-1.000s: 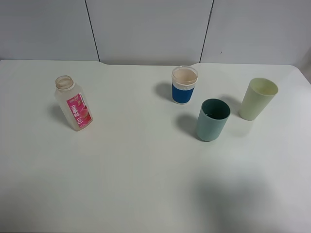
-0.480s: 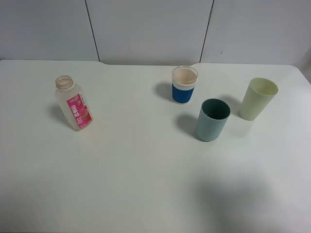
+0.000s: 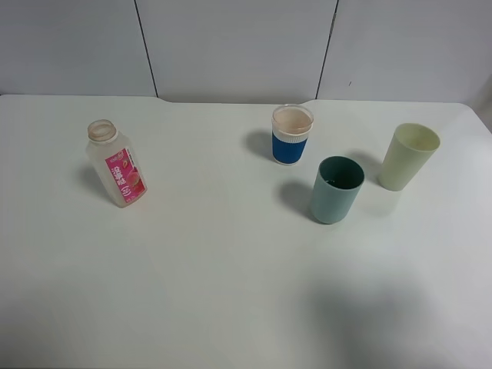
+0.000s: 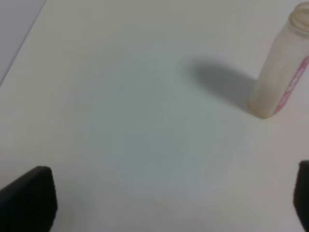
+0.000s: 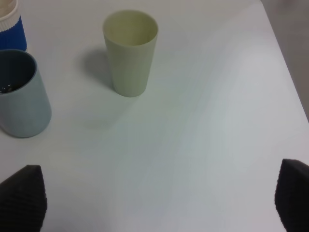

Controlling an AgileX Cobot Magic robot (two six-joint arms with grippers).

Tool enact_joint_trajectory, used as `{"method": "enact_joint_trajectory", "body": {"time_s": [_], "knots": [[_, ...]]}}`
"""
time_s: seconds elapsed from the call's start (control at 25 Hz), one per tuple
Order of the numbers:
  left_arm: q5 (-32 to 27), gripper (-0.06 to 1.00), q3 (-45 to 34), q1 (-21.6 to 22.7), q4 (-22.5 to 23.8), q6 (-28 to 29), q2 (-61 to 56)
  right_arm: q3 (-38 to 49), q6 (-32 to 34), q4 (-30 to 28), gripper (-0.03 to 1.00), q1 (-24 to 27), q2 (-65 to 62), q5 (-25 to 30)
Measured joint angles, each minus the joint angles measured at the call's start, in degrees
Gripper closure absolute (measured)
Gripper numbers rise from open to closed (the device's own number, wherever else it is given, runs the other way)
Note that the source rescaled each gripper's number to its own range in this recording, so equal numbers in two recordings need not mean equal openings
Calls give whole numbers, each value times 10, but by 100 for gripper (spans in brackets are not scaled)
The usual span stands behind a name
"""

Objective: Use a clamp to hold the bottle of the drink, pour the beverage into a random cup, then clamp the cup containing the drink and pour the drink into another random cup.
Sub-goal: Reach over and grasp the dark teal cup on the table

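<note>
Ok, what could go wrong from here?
The teal tumbler stands close to the blue-banded cup, so the open right pincer may bump that cup while closing in.
Only a little dark drink lies at the tumbler's bottom; pouring likely needs a steep tilt, which could miss the blue-banded cup's rim.
The bottle is uncapped; a nudge might tip it.

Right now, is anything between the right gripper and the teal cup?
Nothing visible does. Only bare table lies between the open right gripper and the teal tumbler. The pale yellow-green cup stands beside it, apart.
</note>
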State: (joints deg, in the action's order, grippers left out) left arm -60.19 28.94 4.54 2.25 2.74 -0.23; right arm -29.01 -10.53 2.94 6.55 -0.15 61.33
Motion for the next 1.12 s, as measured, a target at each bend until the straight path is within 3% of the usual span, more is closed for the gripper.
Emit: {"method": "enact_joint_trajectory", "body": {"time_s": [1.12], "knots": [[0, -6, 0, 0, 0, 0, 0, -15, 19, 1, 17, 0, 12, -16]]}}
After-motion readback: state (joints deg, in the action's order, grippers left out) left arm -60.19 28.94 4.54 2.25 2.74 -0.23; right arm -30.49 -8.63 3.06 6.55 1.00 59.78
